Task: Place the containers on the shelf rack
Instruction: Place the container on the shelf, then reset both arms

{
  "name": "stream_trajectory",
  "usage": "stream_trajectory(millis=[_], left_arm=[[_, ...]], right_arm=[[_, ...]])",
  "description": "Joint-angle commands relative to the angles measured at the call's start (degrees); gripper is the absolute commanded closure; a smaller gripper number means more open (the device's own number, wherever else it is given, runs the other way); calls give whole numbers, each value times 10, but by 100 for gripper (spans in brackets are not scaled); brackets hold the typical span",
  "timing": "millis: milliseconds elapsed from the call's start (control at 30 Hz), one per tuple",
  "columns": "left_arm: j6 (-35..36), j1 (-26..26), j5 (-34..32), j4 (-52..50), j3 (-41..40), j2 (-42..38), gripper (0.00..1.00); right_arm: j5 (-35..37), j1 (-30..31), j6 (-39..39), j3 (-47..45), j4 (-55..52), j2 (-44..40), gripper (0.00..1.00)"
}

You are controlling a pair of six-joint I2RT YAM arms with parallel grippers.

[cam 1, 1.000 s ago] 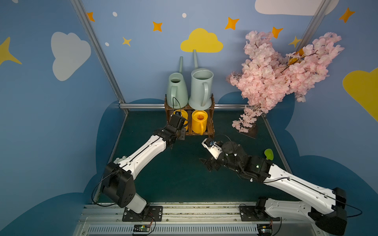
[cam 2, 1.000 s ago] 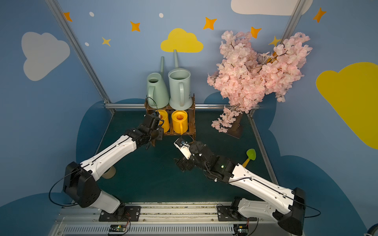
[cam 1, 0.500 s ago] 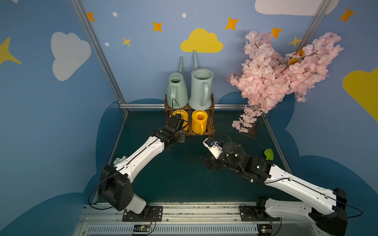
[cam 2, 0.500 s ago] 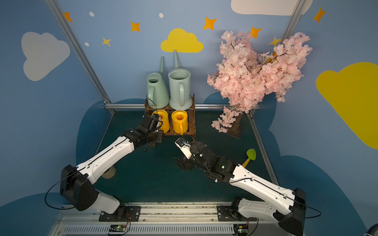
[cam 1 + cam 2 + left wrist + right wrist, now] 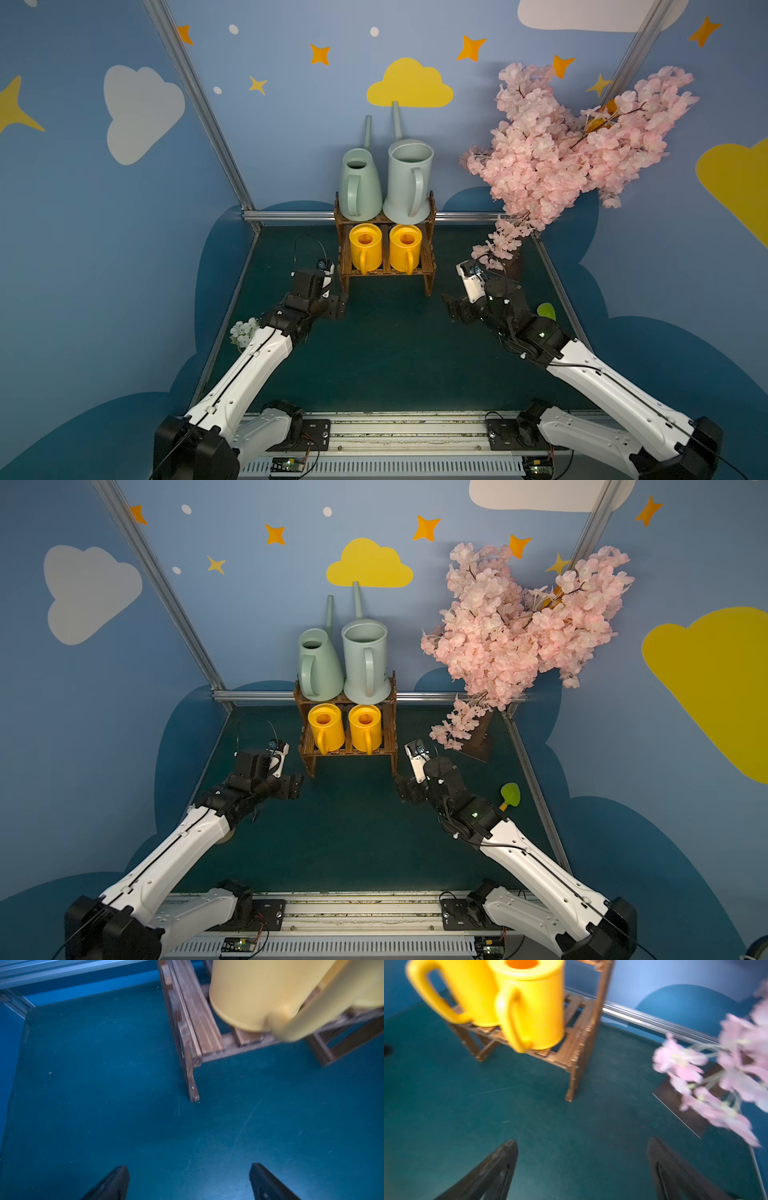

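Where the dark teal mat (image 5: 395, 357) meets the back wall at 12 o'clock, the small dark brown slatted wooden shelf rack (image 5: 429, 257) carries all four containers. On its upper tier a pale mint conical plastic watering can (image 5: 361, 187) stands upright at 11 o'clock, touching a taller pale grey-blue cylindrical watering can (image 5: 407, 183) at 1 o'clock. Both long spouts point up the wall. On the lower tier a small yellow plastic can (image 5: 365, 247) and its twin (image 5: 405, 249) stand side by side, handles towards 6 o'clock. A pink artificial blossom branch (image 5: 573, 141) leans over the mat at 2 o'clock of the rack, well apart from it. A small lime-green thing (image 5: 510, 795) lies at 4 o'clock, and white flowers (image 5: 244, 330) peep out at 8 o'clock, half hidden by the left arm. The left pincer (image 5: 189, 1167) hovers at 7 o'clock of the rack with its jaws spread wide, holding nothing and touching nothing. The right pincer (image 5: 582, 1141) at 5 o'clock is just as wide and also bare. Both wrist views are blurred and cut off the upper tier.
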Motion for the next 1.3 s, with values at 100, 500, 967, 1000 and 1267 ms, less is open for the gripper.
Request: stream_trajectory(millis=[100, 500, 967, 1000, 1267], left_arm=[[90, 27, 23, 292, -108, 75, 0], [93, 73, 51, 630, -174, 237, 0], [70, 97, 73, 716, -201, 279, 0], [70, 97, 73, 716, -202, 279, 0], [80, 97, 98, 733, -210, 280, 0]], right_arm=[[-12, -194, 83, -122, 118, -46, 2], [-73, -363, 21, -266, 425, 90, 2], [-101, -343, -19, -219, 565, 304, 2], [-93, -342, -10, -211, 532, 298, 2], [-91, -341, -9, -204, 515, 298, 2]])
